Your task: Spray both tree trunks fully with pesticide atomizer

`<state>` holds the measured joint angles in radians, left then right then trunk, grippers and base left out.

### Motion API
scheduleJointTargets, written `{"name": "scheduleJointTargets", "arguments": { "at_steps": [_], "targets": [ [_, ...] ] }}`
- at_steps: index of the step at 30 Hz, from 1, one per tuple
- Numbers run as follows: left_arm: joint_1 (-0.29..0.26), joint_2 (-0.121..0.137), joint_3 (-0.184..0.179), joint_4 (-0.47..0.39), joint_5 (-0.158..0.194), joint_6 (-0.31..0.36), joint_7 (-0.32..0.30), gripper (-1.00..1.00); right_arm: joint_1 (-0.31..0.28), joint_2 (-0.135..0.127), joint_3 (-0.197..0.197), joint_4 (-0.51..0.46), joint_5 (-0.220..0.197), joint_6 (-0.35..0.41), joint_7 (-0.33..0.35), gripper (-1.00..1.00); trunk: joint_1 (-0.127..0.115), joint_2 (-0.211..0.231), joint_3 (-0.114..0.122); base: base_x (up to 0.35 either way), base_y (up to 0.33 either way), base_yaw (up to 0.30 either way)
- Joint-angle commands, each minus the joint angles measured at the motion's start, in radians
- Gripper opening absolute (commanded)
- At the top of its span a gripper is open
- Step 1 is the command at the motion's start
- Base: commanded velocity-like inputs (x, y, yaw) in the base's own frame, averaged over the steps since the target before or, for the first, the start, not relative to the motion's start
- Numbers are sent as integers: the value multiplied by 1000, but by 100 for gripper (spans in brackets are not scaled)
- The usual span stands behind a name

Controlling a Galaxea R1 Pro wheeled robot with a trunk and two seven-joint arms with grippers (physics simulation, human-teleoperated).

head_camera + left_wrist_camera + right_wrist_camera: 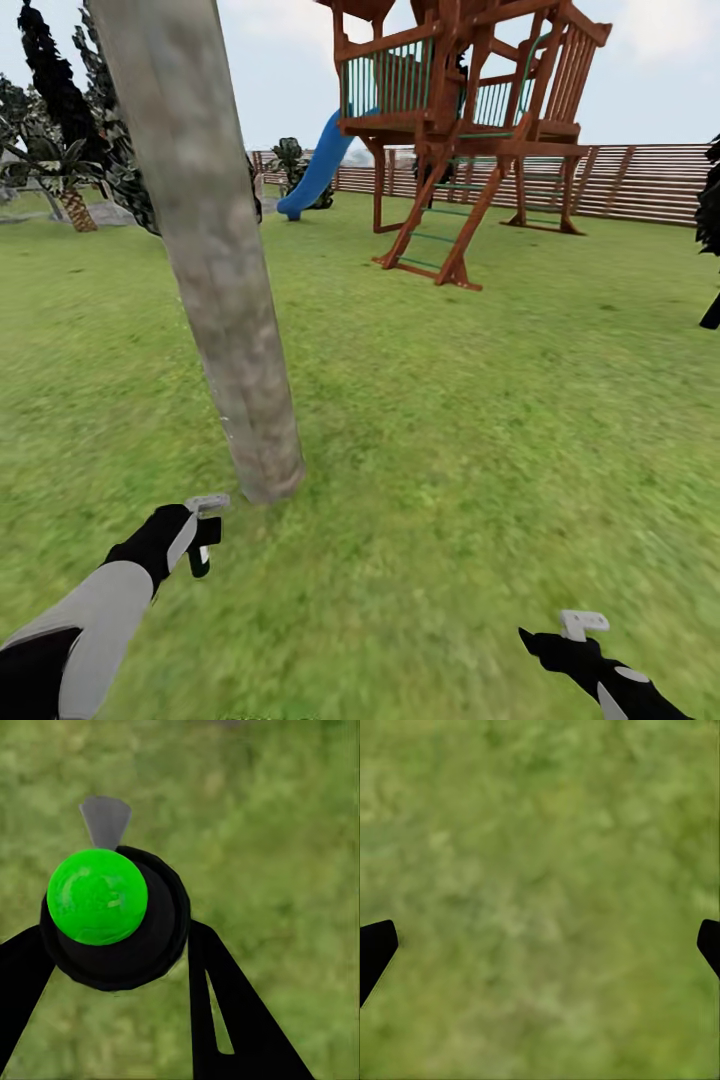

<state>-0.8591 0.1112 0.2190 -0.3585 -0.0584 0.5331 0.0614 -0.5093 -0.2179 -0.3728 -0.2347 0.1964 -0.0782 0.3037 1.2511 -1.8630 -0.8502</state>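
A wide green lawn (480, 420) is seen, carrying everything. A thick, leaning, mottled grey-brown tree trunk (215, 260) is rooted in it. Farther off, a wooden play tower (470, 120) with a blue slide (318, 170) is set on the grass, backed by a slatted brown fence (640, 180).

no readable text, no labels, brands, numbers or signs legible on anything in view
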Motion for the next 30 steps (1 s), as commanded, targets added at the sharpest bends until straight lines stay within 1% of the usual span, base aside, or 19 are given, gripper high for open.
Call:
{"name": "scheduleJointTargets", "arguments": {
  "at_steps": [1, 3, 5, 6, 7, 9, 11, 14, 15, 16, 17, 20, 21, 23, 24, 25, 26, 27, 30],
  "targets": [
    [-5, 5, 1, -15, 2, 7, 0, -100, 0, 0, 0, 0, 0, 0, 0, 100, 0, 0, 0, 1, 0, 161],
    [-55, 30, 3, -44, 2, 74, -25, -100, 0, -1, 0, 0, 0, -1, 0, 100, 0, 0, 0, 0, 0, 40],
    [-133, 37, 1, -55, 0, 151, -79, -100, 0, -3, 0, 0, 0, -20, 0, 100, 0, 0, 0, 0, 0, 10],
    [-213, 42, 0, -57, -3, 181, -117, -100, 0, -6, -1, 0, 0, -35, 0, 100, 0, 0, 0, 0, 0, 2],
    [-258, 45, -1, -54, -4, 202, -128, -100, 0, -7, -1, 0, 0, -39, 0, 100, 0, 0, 0, 0, 0, -12],
    [-337, 47, -1, -56, -4, 296, -136, -100, 0, -7, -1, 0, 0, -42, 0, 100, 0, 0, 0, 0, 0, -164],
    [-386, 52, -2, -59, -4, 358, -140, -100, 0, -8, -1, 0, 0, -44, -1, 100, 0, 0, 0, 0, 0, -269],
    [-366, 82, -38, -50, -5, 359, -140, -100, 0, -8, -1, 0, 0, -47, 0, 100, 0, 0, 0, 0, 0, -228],
    [-334, 86, -42, -52, -4, 356, -140, -100, 0, -8, -1, 1, 0, -47, -1, 100, 0, 0, 0, 0, 0, -68],
    [-271, 88, -47, -57, -3, 339, -140, -100, 0, -8, -1, 1, 0, -47, -1, 100, 0, 0, 0, 0, 0, -22],
    [-228, 88, -47, -56, -2, 300, -141, -100, 0, -8, 0, 1, 0, -47, -1, 100, 0, 0, 0, 0, 0, -9],
    [-150, 90, -46, -57, 1, 242, -146, -100, 0, -6, 0, 2, 0, -48, 0, 100, 0, 0, 0, 0, 0, -3],
    [-141, 94, -43, -60, 1, 239, -176, -100, 0, -6, 0, 2, 1, -48, 0, 100, 0, 0, 0, 0, 0, 0],
    [-153, 135, -40, -65, -1, 247, -269, -100, 0, -6, 0, 2, 0, -48, -1, 100, 0, 0, 0, 0, 0, 0],
    [-195, 164, -41, -90, -2, 263, -322, -100, 0, -6, 0, 2, 1, -48, -1, 100, 0, 0, 0, 0, 0, 0],
    [-252, 180, -43, -109, -3, 314, -353, -100, 0, -6, 0, 2, 1, -48, 0, 100, 0, 0, 0, 0, 0, 0],
    [-325, 189, -43, -121, -2, 394, -371, -100, 0, -6, 0, 2, 1, -48, 0, 100, 0, 0, 0, 0, 0, 0],
    [-378, 191, -43, -125, 0, 431, -376, -100, 0, -6, 0, 2, 1, -48, -1, 100, 0, 0, 0, 0, 0, 0],
    [-499, 190, -44, -120, -1, 461, -383, -100, 0, -6, 0, 2, 1, -48, -1, 100, 0, 0, 0, 0, 0, 0]
  ]
}}
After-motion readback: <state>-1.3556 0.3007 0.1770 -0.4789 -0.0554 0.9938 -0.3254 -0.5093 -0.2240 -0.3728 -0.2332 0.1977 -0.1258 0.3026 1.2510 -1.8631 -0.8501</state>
